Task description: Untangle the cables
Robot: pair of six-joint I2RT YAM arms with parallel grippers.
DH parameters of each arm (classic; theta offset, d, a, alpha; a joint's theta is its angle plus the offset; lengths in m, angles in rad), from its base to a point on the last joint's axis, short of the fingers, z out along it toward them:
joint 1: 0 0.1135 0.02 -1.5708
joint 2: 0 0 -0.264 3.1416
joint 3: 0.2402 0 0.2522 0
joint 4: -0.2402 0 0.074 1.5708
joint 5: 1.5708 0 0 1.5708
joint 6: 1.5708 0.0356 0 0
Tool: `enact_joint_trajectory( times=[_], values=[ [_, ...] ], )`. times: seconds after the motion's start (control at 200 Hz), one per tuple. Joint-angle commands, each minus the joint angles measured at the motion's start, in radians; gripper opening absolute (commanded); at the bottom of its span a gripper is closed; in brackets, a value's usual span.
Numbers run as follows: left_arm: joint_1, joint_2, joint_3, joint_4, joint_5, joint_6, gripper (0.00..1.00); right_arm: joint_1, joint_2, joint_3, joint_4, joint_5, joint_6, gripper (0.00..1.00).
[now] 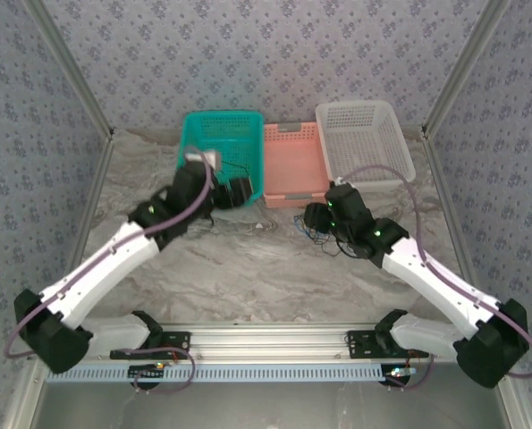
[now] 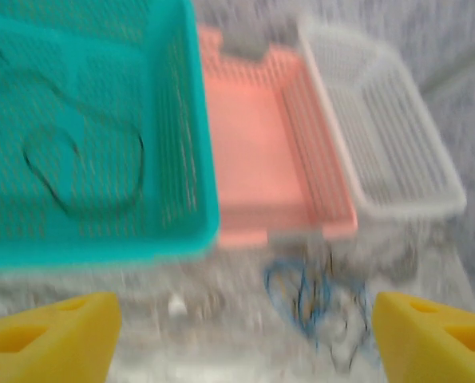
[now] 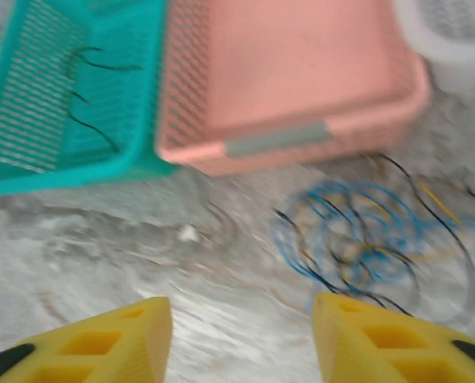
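1. Several thin cables (image 3: 365,239), blue, black and yellowish, are lying in a loose tangle on the desk (image 3: 101,263), just in front of the pink tray (image 3: 365,120).
2. One black cable (image 2: 77,171) is lying apart from them inside the teal basket (image 2: 101,247).
3. The left hand (image 2: 241,335) is hovering with its fingers spread and nothing between them. The right hand (image 3: 241,319) is hanging near the tangle, likewise spread and empty.
4. Wires this thin are probably going to feel light, limp and slippery, dragging the whole bundle along when one is pulled.
5. Taking hold of an outer loop or a free end is looking safest, with the other hand pinning the rest.
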Motion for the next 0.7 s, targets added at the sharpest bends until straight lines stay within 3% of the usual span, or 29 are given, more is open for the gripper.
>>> enact_joint_trajectory(
  times=[0.0,0.14,0.365,0.48,0.61,0.695],
  values=[
    [-0.146,-0.09,-0.184,-0.027,-0.097,-0.161,0.74,-0.058,-0.035,-0.086,-0.018,-0.012,0.034,0.58],
    [-0.299,-0.142,-0.386,0.114,-0.129,-0.29,0.7,-0.157,0.029,-0.144,0.146,-0.159,0.004,0.6],
    [-0.325,0.043,-0.345,0.239,-0.078,-0.296,0.74,-0.19,0.244,-0.083,0.276,-0.248,-0.038,0.52],
    [-0.288,0.183,-0.287,0.318,-0.003,-0.288,0.79,-0.192,0.318,-0.049,0.266,-0.223,-0.037,0.36],
    [-0.253,0.356,-0.19,0.413,0.062,-0.294,0.79,-0.196,0.319,-0.07,0.26,-0.199,-0.037,0.01],
    [-0.231,0.468,-0.111,0.458,0.083,-0.311,0.83,-0.195,0.269,-0.104,0.24,-0.181,-0.04,0.0]
  ],
)
